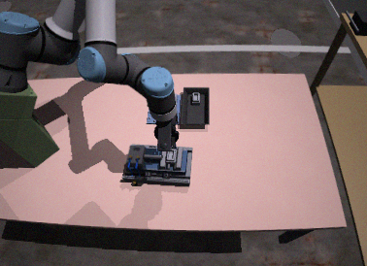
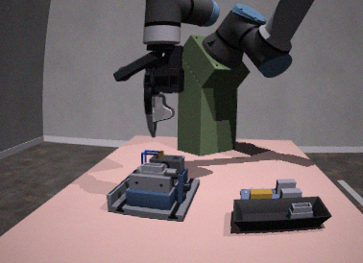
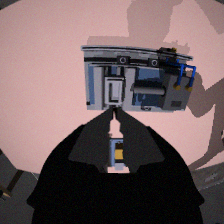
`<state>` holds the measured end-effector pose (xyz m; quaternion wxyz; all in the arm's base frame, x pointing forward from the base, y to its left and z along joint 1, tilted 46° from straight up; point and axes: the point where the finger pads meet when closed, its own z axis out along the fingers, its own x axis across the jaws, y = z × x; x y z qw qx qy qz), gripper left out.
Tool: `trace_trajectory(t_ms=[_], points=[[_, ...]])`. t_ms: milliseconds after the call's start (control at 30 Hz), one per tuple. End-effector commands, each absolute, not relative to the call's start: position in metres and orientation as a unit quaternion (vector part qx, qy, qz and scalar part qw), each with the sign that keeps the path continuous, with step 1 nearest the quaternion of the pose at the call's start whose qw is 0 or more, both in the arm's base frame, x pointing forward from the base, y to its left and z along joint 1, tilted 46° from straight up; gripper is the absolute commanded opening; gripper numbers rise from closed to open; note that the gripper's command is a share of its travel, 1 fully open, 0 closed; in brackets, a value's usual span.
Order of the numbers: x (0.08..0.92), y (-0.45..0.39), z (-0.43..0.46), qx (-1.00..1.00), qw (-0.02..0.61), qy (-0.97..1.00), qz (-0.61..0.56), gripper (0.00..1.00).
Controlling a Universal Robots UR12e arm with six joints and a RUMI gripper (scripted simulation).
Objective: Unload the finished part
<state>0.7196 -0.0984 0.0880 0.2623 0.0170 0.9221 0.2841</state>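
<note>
The finished part [image 2: 153, 169] [image 3: 114, 90], a grey block with a pocket on top, sits clamped in the vise [image 1: 154, 178] [image 2: 148, 198] [image 3: 172, 95] in the middle of the pink table. My gripper [image 2: 153, 132] [image 3: 114, 108] [image 1: 166, 149] is shut with nothing between its fingers. It hangs well above the vise, its tips close to over the part. The black outfeed tray [image 1: 203, 117] [image 2: 269, 220] lies beyond the vise and holds one grey part [image 1: 195, 97] [image 2: 300, 209] at one end.
A blue plate with a yellow block [image 2: 261, 193] [image 3: 118, 153] and grey blocks [image 2: 287, 186] lies next to the tray. The green robot base [image 1: 21, 126] [image 2: 206, 96] stands at the table's edge. A wooden bench [image 1: 345, 116] stands off to one side.
</note>
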Motion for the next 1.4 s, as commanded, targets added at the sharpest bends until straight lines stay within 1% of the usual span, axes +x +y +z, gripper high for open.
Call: trace_trajectory(t_ms=[0, 33, 1367], points=[[0.7186, -0.098, 0.0874, 0.018, 0.262, 0.922, 0.285, 0.0], [0.7186, -0.098, 0.0874, 0.018, 0.262, 0.922, 0.285, 0.4], [0.7191, -0.0972, 0.0864, 0.017, 0.262, 0.922, 0.285, 0.4]])
